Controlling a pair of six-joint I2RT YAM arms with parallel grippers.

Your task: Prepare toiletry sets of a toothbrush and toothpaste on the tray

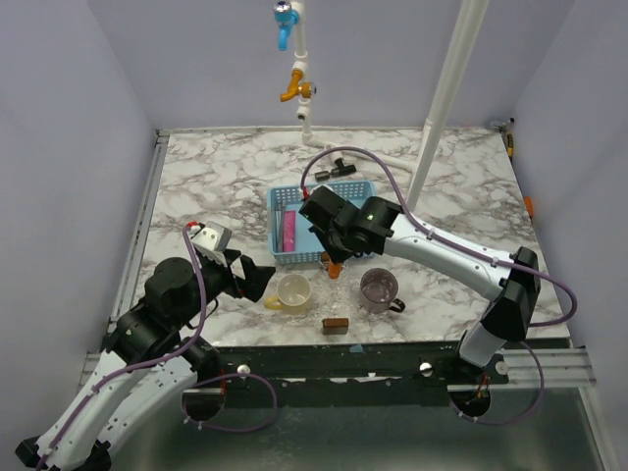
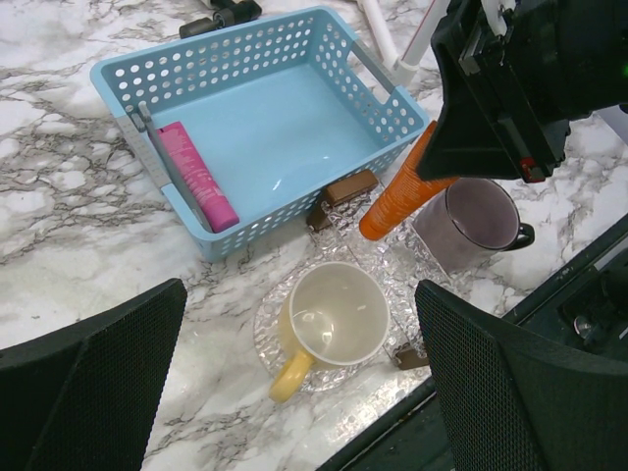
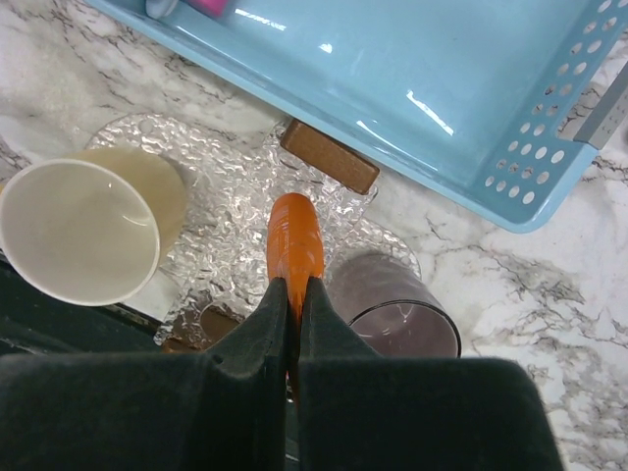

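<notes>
Right tool (image 3: 294, 289) was clamped shut on the toothpaste (image 3: 294, 235). The tube hung tilted, free end down, over the clear tray (image 3: 235, 196), in the gap between the yellow cup (image 3: 78, 231) and the purple cup (image 3: 392, 314). Couldn't tell if the tip touched the tray. Read it as lining up a placement on the tray or into a cup, target unclear. Left tool (image 1: 260, 280) was wide open and empty, just beside the yellow cup, likely so it wouldn't foul the right arm. Toothbrush (image 2: 167, 169) lay in the blue basket (image 2: 255, 34) along its wall, next to a pink tube (image 2: 196, 177). Set incomplete.
</notes>
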